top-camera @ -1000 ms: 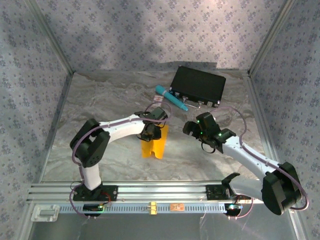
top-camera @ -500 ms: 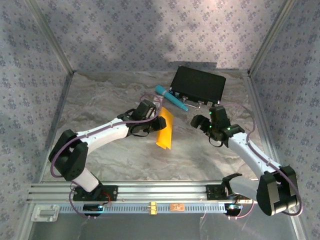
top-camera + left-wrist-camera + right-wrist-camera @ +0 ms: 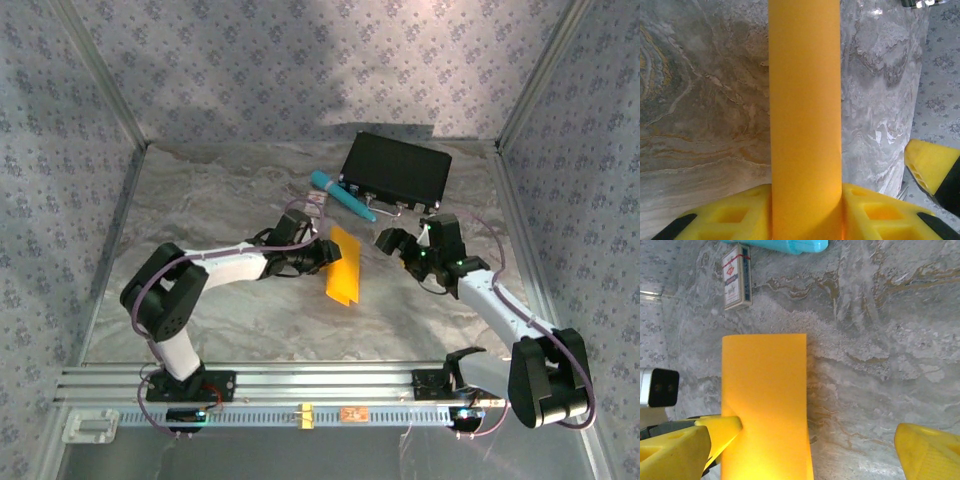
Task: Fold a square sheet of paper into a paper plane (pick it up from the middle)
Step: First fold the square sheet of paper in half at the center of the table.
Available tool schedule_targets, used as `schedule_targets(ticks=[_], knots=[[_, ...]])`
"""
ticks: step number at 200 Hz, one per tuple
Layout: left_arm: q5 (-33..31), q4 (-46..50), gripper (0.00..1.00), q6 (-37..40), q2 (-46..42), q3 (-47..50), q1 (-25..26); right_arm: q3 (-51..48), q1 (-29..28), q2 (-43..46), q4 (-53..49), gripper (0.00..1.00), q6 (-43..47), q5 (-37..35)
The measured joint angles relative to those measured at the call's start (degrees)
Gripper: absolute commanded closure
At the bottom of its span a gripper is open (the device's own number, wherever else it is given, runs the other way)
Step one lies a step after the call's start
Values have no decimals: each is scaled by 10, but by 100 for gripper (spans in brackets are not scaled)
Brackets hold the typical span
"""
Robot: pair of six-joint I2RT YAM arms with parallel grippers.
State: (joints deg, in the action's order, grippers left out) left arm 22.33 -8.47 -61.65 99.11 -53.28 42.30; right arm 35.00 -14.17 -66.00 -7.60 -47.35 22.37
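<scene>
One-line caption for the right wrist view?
Left gripper pinches the orange sheet; card and teal pen beyond; right gripper open.

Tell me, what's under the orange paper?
Marble table shows around the orange paper, pinched in the left claw. The patch straight beneath is covered by the sheet.

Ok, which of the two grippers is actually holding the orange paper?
The left gripper: it is closed on the folded orange paper, holding it above the table. The right gripper is wide open with nothing in it.

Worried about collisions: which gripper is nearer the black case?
Right. The right gripper is in front of the black case; the left gripper, holding the orange paper, is farther left.
</scene>
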Motion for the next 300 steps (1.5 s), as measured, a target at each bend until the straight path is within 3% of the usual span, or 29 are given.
schedule_targets(ticks=[131,181,225,300], knots=[[-28,-26,63,-20,27,26,23,-4,-38,-2,6,4,-2,-3],[-19,1,62,17,42,11,23,-4,-43,-16,6,5,-2,-5],[-16,44,52,57,44,-7,19,-4,-51,-23,9,4,-2,-5],[-83,156,48,118,44,-48,20,-4,-60,-47,21,5,-2,-9]])
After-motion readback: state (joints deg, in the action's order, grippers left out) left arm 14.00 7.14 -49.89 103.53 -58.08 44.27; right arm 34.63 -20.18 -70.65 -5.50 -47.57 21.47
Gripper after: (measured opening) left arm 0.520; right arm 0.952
